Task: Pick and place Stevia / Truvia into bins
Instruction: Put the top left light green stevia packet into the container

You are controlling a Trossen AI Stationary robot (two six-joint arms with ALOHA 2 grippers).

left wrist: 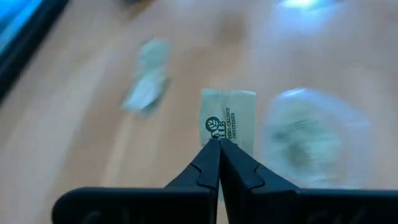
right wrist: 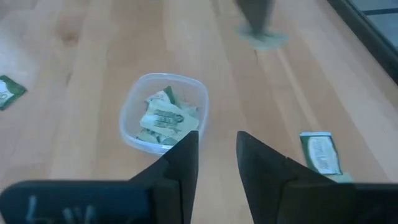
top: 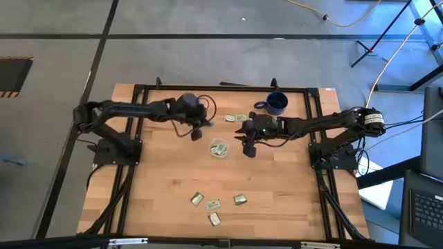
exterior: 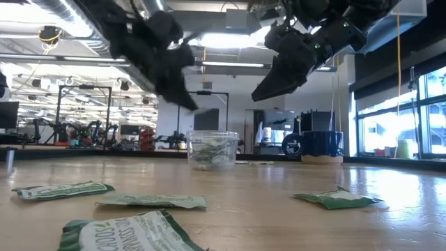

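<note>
Clearly white-and-green printed sachet [left wrist: 229,118] pinched in left pincer [left wrist: 219,142], flat, rectangular

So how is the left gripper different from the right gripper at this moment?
The left gripper is shut on a sachet; the right gripper is open and holds nothing. In the high view the left gripper sits on one side of the cup and the right gripper on the other. Both hang above the table, close to the cup, which already holds sachets.
</note>
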